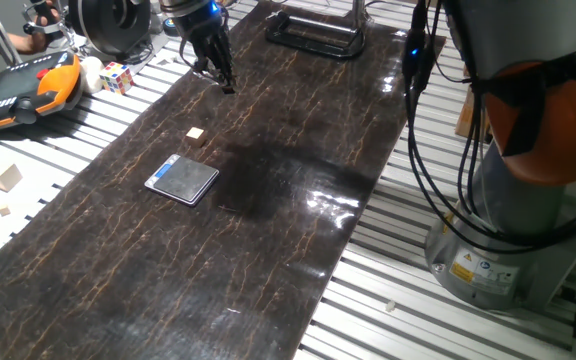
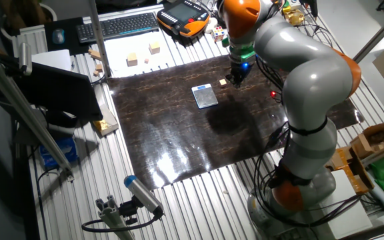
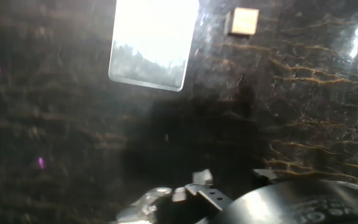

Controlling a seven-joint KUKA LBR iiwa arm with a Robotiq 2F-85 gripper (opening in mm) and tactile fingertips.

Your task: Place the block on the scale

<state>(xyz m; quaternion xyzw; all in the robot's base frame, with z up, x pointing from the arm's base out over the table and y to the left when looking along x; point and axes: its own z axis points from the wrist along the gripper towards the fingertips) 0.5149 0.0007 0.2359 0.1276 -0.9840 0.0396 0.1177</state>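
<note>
With the gripper [image 1: 223, 82] at upper centre, its spread unreadable, the block [image 1: 197, 135] could be knocked toward the scale [image 1: 182, 180] by an off-centre descent.

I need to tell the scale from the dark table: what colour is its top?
The scale has a dark blue-grey top inside a silver-white rim, clearest in one fixed view.

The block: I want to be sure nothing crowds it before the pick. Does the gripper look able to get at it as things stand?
Probably yes. The block sits alone on the dark mat, apart from the scale, with bare surface all round it. The gripper hangs above the mat off to one side, and nothing lies between them.
</note>
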